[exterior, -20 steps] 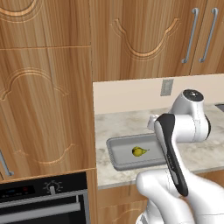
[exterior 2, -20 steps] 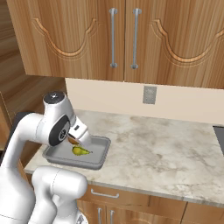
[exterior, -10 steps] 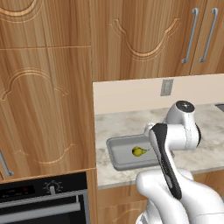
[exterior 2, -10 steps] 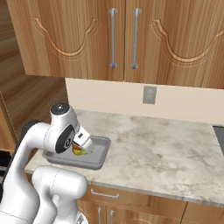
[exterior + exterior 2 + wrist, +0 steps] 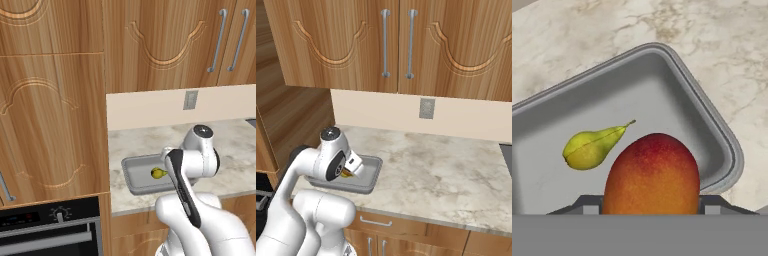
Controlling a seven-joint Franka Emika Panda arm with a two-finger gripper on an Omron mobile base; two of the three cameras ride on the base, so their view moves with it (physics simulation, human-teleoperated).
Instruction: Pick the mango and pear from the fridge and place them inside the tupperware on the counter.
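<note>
Two fruits in play, one of them in the tool (image 5: 651,212): the jaws are clenched on the mango (image 5: 652,175), finger tips at either flank of its wide middle. The hand view puts it low over the tupperware (image 5: 712,120), toward the tray's near rim; whether it touches the floor yet can't be told. The pear (image 5: 594,146) lies on its side inside the tray, just beside the mango, stem toward the right end, apart from the tool. The tray sits at the left end of the surface (image 5: 456,165), near the front edge, by the tall wooden cabinet (image 5: 55,125).

Handling, as a guess: the mango looks smooth, rounded, firm and fairly light, so it may roll once released; a low release across the wide middle suits it. The pear looks smaller and tapered, likely best taken across its fat lower body, not the neck. A roll could nudge the pear.
</note>
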